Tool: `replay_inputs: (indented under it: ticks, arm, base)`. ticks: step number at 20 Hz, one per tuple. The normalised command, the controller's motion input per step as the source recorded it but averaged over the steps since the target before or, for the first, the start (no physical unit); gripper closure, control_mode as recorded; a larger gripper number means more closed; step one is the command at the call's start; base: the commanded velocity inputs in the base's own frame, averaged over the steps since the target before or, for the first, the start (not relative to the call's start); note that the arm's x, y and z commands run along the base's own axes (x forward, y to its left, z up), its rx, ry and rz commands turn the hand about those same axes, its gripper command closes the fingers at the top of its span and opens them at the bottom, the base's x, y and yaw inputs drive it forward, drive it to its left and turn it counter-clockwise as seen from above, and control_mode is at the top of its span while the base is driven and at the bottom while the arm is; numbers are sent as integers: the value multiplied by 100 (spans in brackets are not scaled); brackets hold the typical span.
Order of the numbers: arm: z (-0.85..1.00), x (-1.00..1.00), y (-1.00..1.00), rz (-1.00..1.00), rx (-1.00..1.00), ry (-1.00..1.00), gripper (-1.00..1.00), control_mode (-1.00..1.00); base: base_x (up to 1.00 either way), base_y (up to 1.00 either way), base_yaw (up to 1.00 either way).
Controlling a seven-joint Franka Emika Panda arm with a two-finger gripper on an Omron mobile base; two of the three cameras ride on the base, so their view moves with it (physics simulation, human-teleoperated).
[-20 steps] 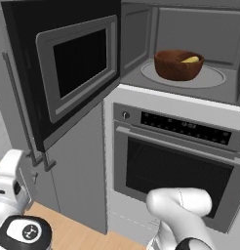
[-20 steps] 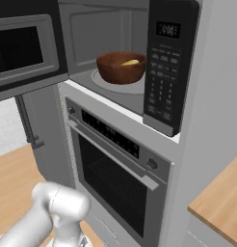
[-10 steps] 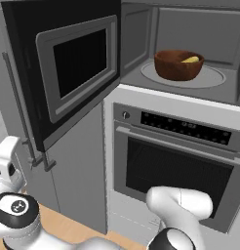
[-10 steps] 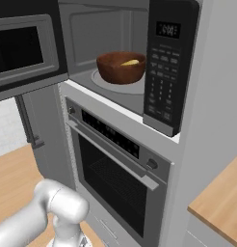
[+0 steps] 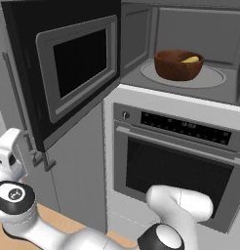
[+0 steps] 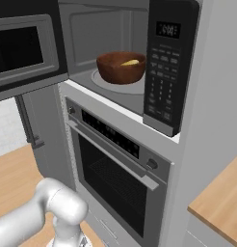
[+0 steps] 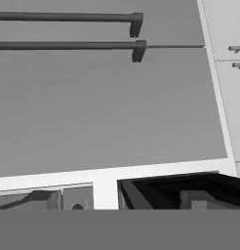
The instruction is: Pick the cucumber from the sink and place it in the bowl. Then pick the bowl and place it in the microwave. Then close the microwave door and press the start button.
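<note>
I have the bowl (image 5: 179, 64) sitting on the turntable (image 5: 210, 78) inside the microwave (image 6: 115, 38), with the cucumber (image 5: 190, 59) lying in it against the far rim, so what is left is the door (image 5: 68, 68) and the start button. The door hangs swung wide to the left, its dark window facing into the room. My arm (image 5: 175, 207) reaches out to the left, with the hand in front of the tall cabinet, near the open door's lower outer corner. The gripper looks across grey cabinet fronts (image 7: 107, 102) and two bar handles (image 7: 68, 45); I cannot see its fingertips, but I take the jaws to be released and empty. The risk I see is in the reach: the door edge is close to the hand, and if I come up from under it the wrist or elbow could catch its lower corner and jolt it. Pushing near the hinge would give poor leverage and may leave it ajar, in which case the start press would do nothing. A hard slam could also shift the bowl on the plate. The keypad (image 6: 161, 91) buttons are small, so open fingers could hit the wrong one.
</note>
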Motion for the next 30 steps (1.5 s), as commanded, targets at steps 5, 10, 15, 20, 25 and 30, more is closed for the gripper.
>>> replay_inputs:
  ticks: [5,10,15,20,25,30]
  arm:
    - [25,0,-39,-8,2,-9,-100,-100]
    - [47,0,-55,-3,6,-17,-100,-100]
    - [47,-19,-61,0,8,-21,-100,-100]
    - [40,-46,-73,0,14,-23,-100,-100]
    - [33,-59,-86,0,30,-22,-100,-100]
    - [35,-30,-90,0,31,-17,-100,-100]
  base:
    - [0,0,0]
    - [0,0,0]
    - [0,0,0]
    - [0,0,0]
    - [0,0,0]
    - [0,0,0]
